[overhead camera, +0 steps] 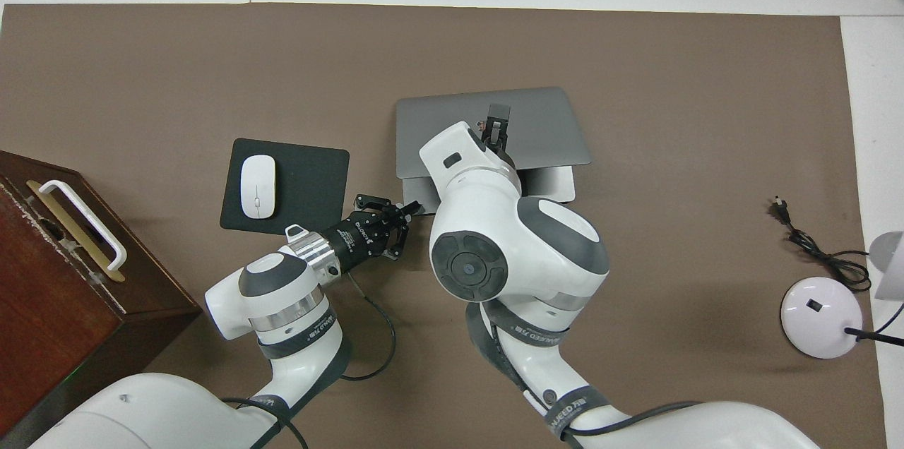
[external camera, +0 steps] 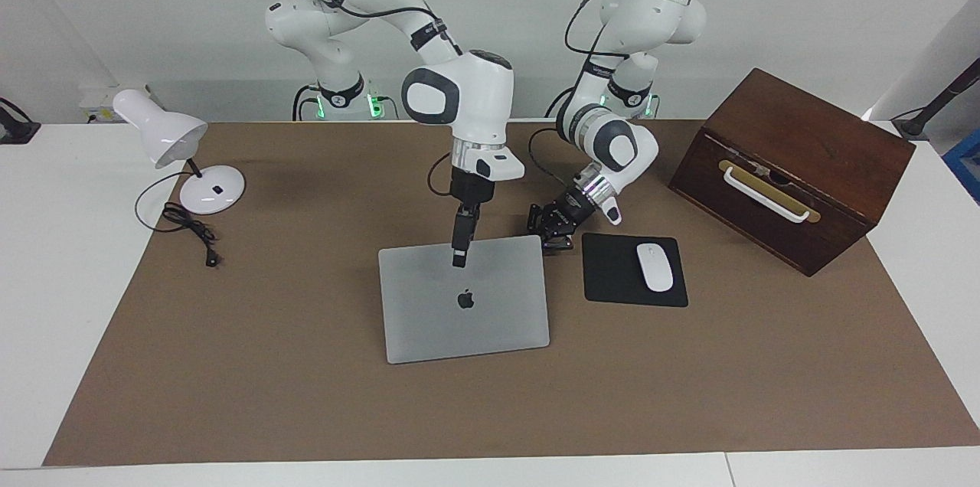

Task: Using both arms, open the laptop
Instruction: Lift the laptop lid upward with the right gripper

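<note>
The silver-grey laptop [external camera: 490, 318] lies mid-table on the brown mat, logo up. Its lid is lifted a little at the edge nearer the robots; in the overhead view the lid [overhead camera: 551, 124] stands over the base [overhead camera: 554, 184]. My right gripper [external camera: 459, 257] hangs straight down at the middle of that raised edge, open; it also shows in the overhead view [overhead camera: 497, 121]. My left gripper [external camera: 555, 236] is low at the base's corner nearer the robots, toward the left arm's end, and shows in the overhead view [overhead camera: 406, 212] touching that corner.
A black mouse pad [external camera: 612, 272] with a white mouse [external camera: 654, 266] lies beside the laptop toward the left arm's end. A brown wooden box [external camera: 796, 165] with a white handle stands past it. A white desk lamp [external camera: 180, 142] and its cord are at the right arm's end.
</note>
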`<state>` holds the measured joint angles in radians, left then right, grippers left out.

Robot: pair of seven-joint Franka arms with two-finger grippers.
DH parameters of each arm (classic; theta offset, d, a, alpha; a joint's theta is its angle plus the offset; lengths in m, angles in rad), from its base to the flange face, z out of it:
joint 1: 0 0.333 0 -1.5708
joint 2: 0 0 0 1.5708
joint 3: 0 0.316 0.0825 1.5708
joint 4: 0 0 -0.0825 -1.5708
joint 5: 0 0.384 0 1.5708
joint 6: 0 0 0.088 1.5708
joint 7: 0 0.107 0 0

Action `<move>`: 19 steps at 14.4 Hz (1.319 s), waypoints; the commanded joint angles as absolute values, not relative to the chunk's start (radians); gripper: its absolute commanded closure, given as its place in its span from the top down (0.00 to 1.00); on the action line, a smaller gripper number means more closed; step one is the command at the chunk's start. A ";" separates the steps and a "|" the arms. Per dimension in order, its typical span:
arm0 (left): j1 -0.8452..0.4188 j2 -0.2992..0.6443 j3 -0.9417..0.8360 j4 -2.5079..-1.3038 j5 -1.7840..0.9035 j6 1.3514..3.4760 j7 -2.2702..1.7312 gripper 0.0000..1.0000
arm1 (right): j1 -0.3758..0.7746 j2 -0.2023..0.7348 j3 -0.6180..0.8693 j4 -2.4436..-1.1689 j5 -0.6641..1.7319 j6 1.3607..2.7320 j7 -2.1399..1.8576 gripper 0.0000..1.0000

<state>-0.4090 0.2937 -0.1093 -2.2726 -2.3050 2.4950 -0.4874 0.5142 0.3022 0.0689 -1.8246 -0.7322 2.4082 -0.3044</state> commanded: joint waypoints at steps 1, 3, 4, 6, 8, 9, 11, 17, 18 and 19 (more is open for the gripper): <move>-0.397 0.327 -0.106 -2.266 -2.327 2.505 -0.457 0.00 | 0.494 0.321 0.072 -1.778 -0.782 2.399 -0.296 1.00; -0.397 0.328 -0.107 -2.266 -2.327 2.505 -0.457 0.00 | 0.494 0.325 0.072 -1.761 -0.788 2.396 -0.296 1.00; -0.397 0.328 -0.107 -2.266 -2.327 2.505 -0.459 0.00 | 0.494 0.327 0.072 -1.756 -0.788 2.396 -0.296 1.00; -0.397 0.328 -0.107 -2.266 -2.327 2.505 -0.459 0.00 | 0.494 0.328 0.071 -1.753 -0.790 2.396 -0.296 1.00; -0.397 0.328 -0.107 -2.266 -2.327 2.505 -0.459 0.00 | 0.492 0.333 0.072 -1.740 -0.801 2.401 -0.296 1.00; -0.397 0.328 -0.107 -2.266 -2.327 2.505 -0.459 0.00 | 0.492 0.336 0.072 -1.733 -0.801 2.401 -0.296 1.00; -0.397 0.328 -0.107 -2.266 -2.327 2.505 -0.459 0.00 | 0.489 0.351 0.071 -1.701 -0.808 2.401 -0.298 1.00; -0.397 0.328 -0.106 -2.266 -2.327 2.505 -0.457 0.00 | 0.479 0.364 0.072 -1.675 -0.836 2.411 -0.298 1.00; -0.397 0.328 -0.106 -2.266 -2.327 2.507 -0.457 0.00 | 0.479 0.368 0.072 -1.660 -0.836 2.410 -0.299 1.00; -0.397 0.328 -0.106 -2.266 -2.327 2.505 -0.459 0.00 | 0.479 0.376 0.071 -1.649 -0.836 2.410 -0.304 1.00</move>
<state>-0.4090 0.2937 -0.1093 -2.2727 -2.3050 2.4951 -0.4874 0.4919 0.3444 0.0649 -1.7011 -0.8016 2.4079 -0.3044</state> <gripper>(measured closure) 0.991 0.000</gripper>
